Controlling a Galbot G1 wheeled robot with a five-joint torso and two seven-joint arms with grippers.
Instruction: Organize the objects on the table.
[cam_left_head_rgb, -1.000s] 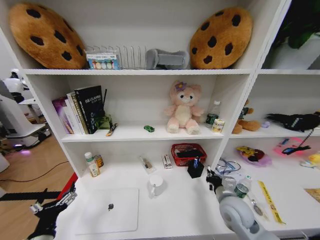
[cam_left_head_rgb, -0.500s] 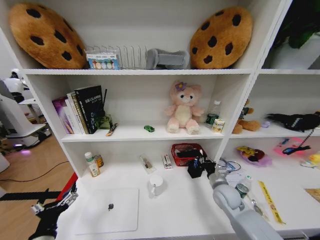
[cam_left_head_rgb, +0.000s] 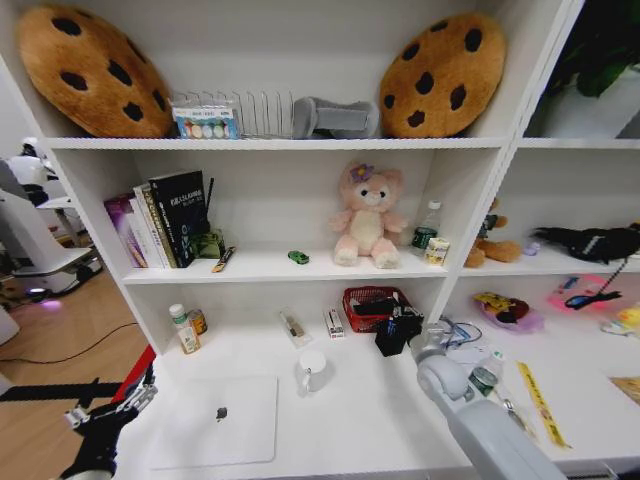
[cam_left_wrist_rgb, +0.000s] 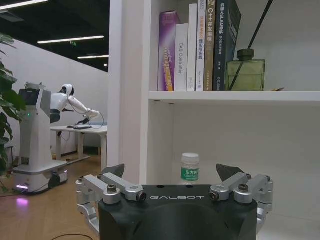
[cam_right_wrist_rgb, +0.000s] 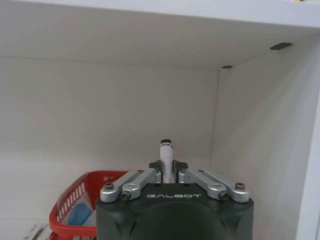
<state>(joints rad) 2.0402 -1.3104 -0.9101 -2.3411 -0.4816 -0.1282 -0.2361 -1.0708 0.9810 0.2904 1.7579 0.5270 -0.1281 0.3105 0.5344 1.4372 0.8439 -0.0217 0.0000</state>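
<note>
— Holding what, exactly, in that right claw?

— A pen (cam_right_wrist_rgb: 166, 159). My right gripper (cam_right_wrist_rgb: 166, 171) has its fingers pinched together on the white barrel, and the dark tip sticks up between them. In the head view that gripper (cam_left_head_rgb: 408, 326) sits over the back of the table (cam_left_head_rgb: 370, 410), just beside the black pen holder (cam_left_head_rgb: 390, 338) and the red basket (cam_left_head_rgb: 372, 303).

— And your other claw?

— My left gripper (cam_left_wrist_rgb: 172, 176) is released, its two fingers spread wide with nothing between them. It hangs off the table's left front corner, low down (cam_left_head_rgb: 110, 408). From its wrist camera I look past the fingers at a small white-capped bottle (cam_left_wrist_rgb: 189, 167) standing on the desk, with books (cam_left_wrist_rgb: 197, 46) and a green glass diffuser (cam_left_wrist_rgb: 245, 72) on the shelf above.

— Where are the rest of the things?

— The silver laptop (cam_left_head_rgb: 217, 420) lies shut and flat on the left front part of the table, near my left gripper but apart from it. The green toy car (cam_left_head_rgb: 298, 257) is up on the middle shelf, to the left of the pink plush toy (cam_left_head_rgb: 366, 220). A white mug (cam_left_head_rgb: 312, 371) stands just right of the laptop.
</note>
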